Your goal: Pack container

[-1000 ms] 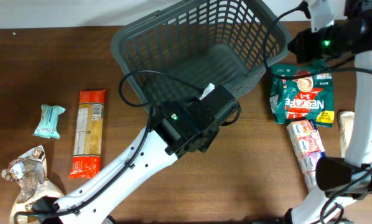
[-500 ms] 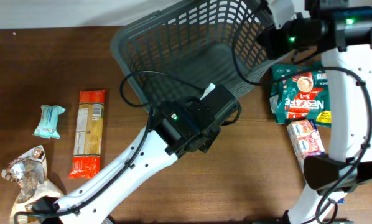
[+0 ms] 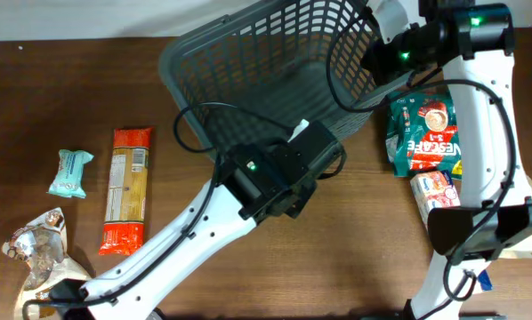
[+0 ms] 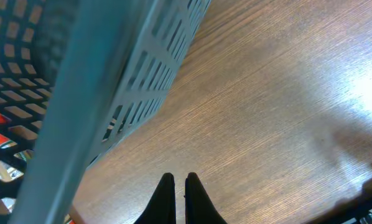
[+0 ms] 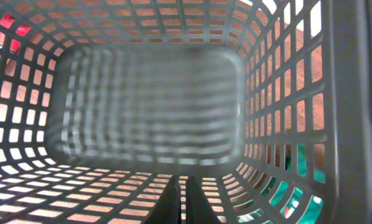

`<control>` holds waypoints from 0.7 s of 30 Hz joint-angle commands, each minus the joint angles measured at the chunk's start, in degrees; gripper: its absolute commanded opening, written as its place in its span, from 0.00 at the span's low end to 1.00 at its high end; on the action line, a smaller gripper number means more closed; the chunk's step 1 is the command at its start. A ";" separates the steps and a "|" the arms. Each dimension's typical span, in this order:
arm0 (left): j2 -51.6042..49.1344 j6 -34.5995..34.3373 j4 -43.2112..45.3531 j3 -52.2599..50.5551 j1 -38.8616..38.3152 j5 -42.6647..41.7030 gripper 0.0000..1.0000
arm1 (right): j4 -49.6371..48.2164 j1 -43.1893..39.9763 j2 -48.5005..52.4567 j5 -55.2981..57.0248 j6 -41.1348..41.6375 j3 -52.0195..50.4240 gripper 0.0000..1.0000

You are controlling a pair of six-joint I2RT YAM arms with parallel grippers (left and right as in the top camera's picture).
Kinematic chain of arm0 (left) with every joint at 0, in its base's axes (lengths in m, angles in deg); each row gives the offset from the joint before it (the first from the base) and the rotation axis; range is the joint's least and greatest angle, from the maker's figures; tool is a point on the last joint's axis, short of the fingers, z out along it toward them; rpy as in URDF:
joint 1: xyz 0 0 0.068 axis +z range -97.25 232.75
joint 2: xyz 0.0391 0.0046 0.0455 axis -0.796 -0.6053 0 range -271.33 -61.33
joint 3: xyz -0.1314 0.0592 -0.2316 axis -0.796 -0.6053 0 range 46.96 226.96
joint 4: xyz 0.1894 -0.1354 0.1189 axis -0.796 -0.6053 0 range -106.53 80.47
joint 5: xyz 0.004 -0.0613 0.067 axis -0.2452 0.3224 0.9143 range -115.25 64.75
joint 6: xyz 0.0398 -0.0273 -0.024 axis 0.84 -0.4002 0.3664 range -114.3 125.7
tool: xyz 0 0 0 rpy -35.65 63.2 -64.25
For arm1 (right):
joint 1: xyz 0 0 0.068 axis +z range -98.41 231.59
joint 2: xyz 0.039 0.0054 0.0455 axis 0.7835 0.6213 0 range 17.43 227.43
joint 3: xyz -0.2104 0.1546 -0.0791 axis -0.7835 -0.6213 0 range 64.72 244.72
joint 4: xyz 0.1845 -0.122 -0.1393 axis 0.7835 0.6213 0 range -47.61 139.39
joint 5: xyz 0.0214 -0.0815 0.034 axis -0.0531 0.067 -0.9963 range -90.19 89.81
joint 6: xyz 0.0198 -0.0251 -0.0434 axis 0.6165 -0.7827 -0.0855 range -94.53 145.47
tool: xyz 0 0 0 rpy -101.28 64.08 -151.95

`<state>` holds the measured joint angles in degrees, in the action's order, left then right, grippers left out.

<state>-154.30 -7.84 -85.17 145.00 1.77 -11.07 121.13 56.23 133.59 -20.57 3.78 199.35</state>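
Observation:
The dark grey lattice container (image 3: 221, 44) stands at the back middle of the table, with nothing in it that I can see. My right wrist view looks straight into it (image 5: 155, 112). My right gripper (image 5: 178, 199) is shut and empty, at the container's right rim (image 3: 382, 62). My left gripper (image 4: 178, 186) is shut and empty, high over bare table next to the container's front wall (image 4: 111, 93). In the overhead view the left arm's wrist (image 3: 279, 178) sits just in front of the container.
A green Nescafe pouch (image 3: 431, 133) and a pink-and-white packet (image 3: 435, 200) lie right of the container. At the left lie an orange pasta packet (image 3: 128, 191), a small mint packet (image 3: 70, 172) and a crumpled foil bag (image 3: 39, 253).
My right arm has swung left from above the Nescafe pouch to the container's right rim. The left arm has not moved.

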 commanded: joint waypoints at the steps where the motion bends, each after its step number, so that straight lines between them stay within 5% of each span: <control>1: -2.23 -1.01 0.11 -0.68 0.24 0.20 0.01 | -0.33 -0.22 1.51 0.72 -0.61 0.66 0.04; 21: -3.96 -0.09 -0.20 -0.72 2.19 5.35 0.02 | 2.93 -0.22 3.56 2.60 -0.57 0.66 0.04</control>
<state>-157.99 -7.81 -85.19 144.78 2.25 -7.36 123.51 56.23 136.95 -19.06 3.78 199.35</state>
